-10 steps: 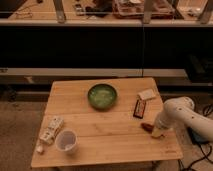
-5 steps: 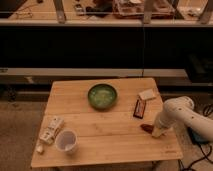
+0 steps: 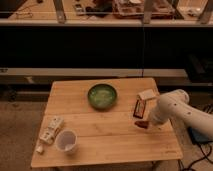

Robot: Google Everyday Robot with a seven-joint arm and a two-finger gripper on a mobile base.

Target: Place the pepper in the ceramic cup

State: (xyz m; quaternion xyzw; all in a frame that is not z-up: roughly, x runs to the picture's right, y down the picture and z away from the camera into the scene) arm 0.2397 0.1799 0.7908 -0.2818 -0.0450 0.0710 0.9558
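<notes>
The pepper (image 3: 141, 124), small and dark red, lies low over the table's right side. My gripper (image 3: 146, 123) is right at it, at the end of the white arm (image 3: 172, 107) that reaches in from the right, and it is shut on the pepper. Only the pepper's left end shows beside the gripper. The ceramic cup (image 3: 66, 141), round and pale, stands upright near the table's front left corner, far from the gripper.
A green bowl (image 3: 102, 95) sits mid-table at the back. A dark flat packet with a red edge (image 3: 139, 107) and a small pale block (image 3: 147, 94) lie just behind the gripper. White packets (image 3: 50, 129) lie left of the cup. The wooden table (image 3: 105, 130) ends close to the gripper's right.
</notes>
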